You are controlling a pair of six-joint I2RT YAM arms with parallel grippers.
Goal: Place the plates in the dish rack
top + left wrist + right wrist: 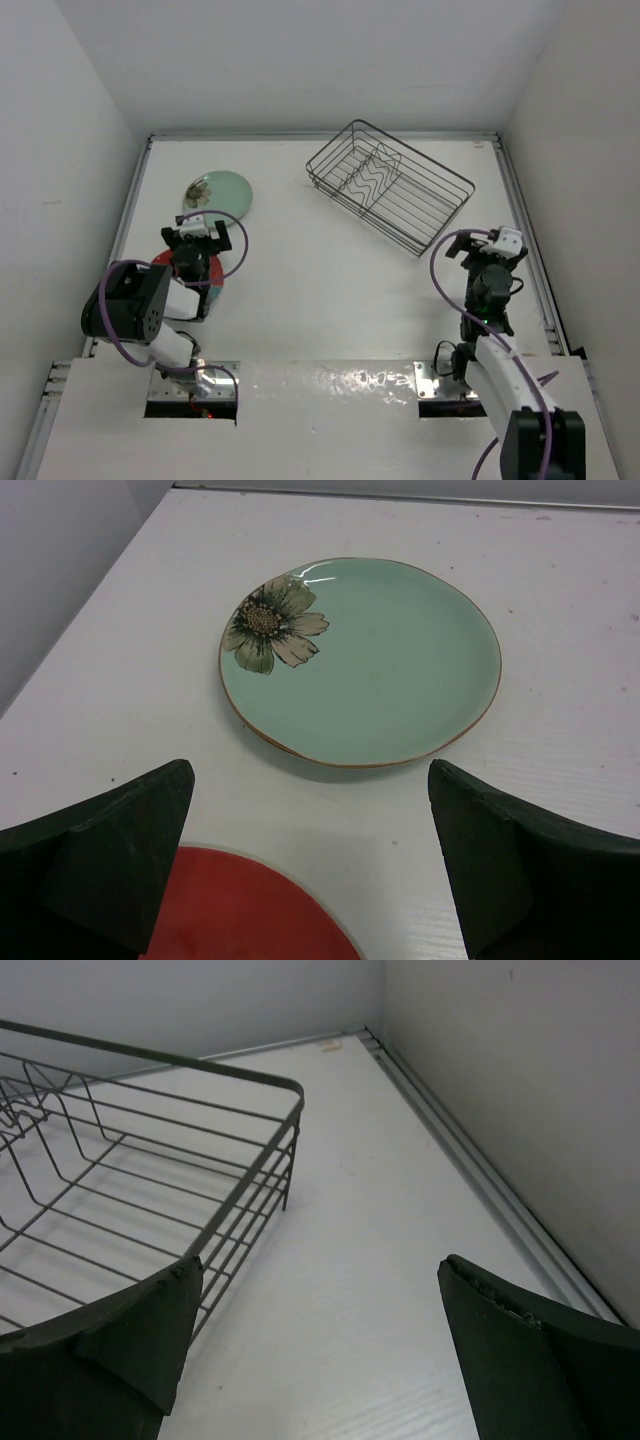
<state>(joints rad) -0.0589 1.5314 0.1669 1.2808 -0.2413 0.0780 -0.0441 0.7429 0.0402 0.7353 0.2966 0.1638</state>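
The left gripper (196, 233) is held wide open and empty over the far edge of the red-rimmed plate (240, 910), at eight o'clock on the worktop (300, 270). The right gripper (320, 1270) is likewise spread wide with nothing held, near a corner of the dish rack (410, 205). The mint green plate (370, 670) is laid flat at ten o'clock, and the rack is set at one o'clock, unloaded. With both plates laid flat, a rim could be missed or merely pushed along, and a glazed plate might be dropped short of the dividers.
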